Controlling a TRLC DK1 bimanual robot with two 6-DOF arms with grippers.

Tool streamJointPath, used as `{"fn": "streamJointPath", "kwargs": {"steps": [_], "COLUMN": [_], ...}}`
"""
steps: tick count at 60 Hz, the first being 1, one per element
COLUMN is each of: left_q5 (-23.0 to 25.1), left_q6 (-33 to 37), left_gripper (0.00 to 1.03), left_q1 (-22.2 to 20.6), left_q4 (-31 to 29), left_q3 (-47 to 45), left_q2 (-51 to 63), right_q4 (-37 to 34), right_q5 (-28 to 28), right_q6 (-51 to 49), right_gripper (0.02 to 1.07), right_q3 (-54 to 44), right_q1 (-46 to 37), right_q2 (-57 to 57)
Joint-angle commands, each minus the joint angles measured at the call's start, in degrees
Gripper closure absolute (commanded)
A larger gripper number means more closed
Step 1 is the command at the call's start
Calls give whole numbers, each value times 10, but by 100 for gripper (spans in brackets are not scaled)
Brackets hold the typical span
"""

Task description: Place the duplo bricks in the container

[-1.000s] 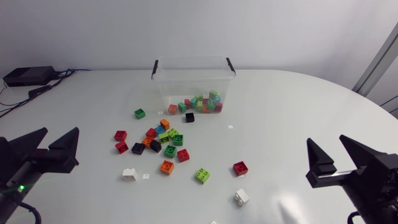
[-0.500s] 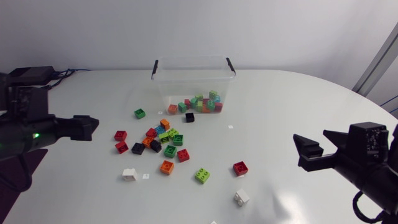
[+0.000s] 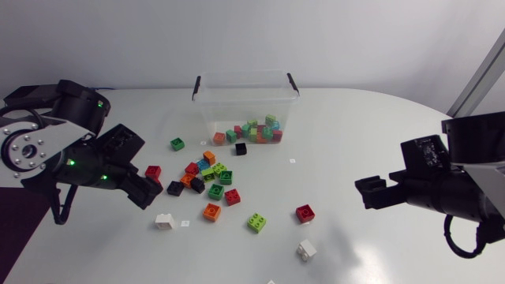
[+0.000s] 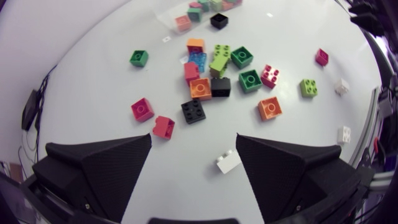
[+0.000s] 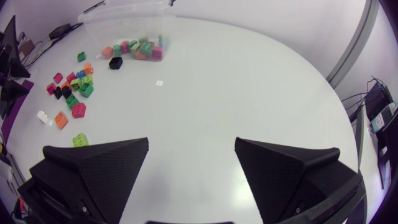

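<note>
Container: you are looking at a clear tub (image 3: 246, 101) with black handle clips. It is sitting by the table's (image 3: 371, 126) far edge, about midway along it.
Bricks inside: a heap of mixed bricks (image 3: 254, 131) is lying against the tub's near wall.
Black brick: one black brick (image 3: 241, 148) is resting on the table just outside that near wall.
Loose cluster: a tight bunch of red, orange, blue, lime, green and black bricks (image 3: 207, 169) is lying on the table's left half, nearer you than the tub.
Strays on the left: a green brick (image 3: 177, 143) is sitting alone between the bunch and the table's left edge. A red brick (image 3: 153, 171) is lying beside your left arm.
Strays toward the near edge: an orange brick (image 3: 211, 211), a dark red brick (image 3: 232, 196), a lime brick (image 3: 256, 222) and a lone red brick (image 3: 305, 213) are lying scattered. A pale brick (image 3: 307, 250) is sitting closest to the near edge.
Left pincer: your left gripper (image 4: 193, 139) is hanging over the table's left half with its fingers spread wide, gripping nothing. A white brick (image 4: 228, 161) is lying under the gap, close to one finger. A red block (image 4: 164, 127) is lying just ahead of the other fingertip.
Right pincer: your right gripper (image 5: 192, 142) is hovering over bare table toward the right edge, fingers wide and gripping nothing. It is keeping apart from every brick.
</note>
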Motion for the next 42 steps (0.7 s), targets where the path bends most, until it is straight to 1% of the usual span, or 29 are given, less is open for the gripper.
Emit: {"fn": "streamJointPath", "kwargs": {"steps": [1, 6, 9, 15, 19, 22, 24, 28, 35, 42], "left_q5": [19, 37, 38, 38, 38, 38, 38, 38, 38, 38], "left_q6": [89, 173, 203, 271, 321, 341, 360, 384, 410, 422], "left_gripper": [9, 9, 9, 10, 10, 10, 12, 14, 22, 23], "left_q1": [-14, -22, -21, -16, -9, -5, -4, -3, -4, -10], "left_q4": [-12, -28, -29, -36, -64, -80, -101, -120, -134, -135], "left_q3": [-15, -19, -18, -10, 6, 18, 28, 40, 62, 69], "left_q2": [19, 43, 61, 88, 105, 119, 133, 150, 179, 204], "right_q4": [-23, -53, -71, -88, -94, -98, -103, -109, -112, -113], "right_q5": [-22, -27, -32, -75, -94, -98, -98, -99, -96, -84], "right_q6": [-25, -55, -91, -111, -118, -118, -118, -118, -104, -82], "right_gripper": [7, 7, 7, 7, 7, 7, 7, 7, 7, 7], "right_q3": [23, 45, 52, 64, 68, 72, 77, 84, 99, 119], "right_q1": [7, 22, 27, 27, 27, 27, 27, 30, 41, 62], "right_q2": [24, 45, 57, 88, 101, 114, 128, 148, 181, 209]}}
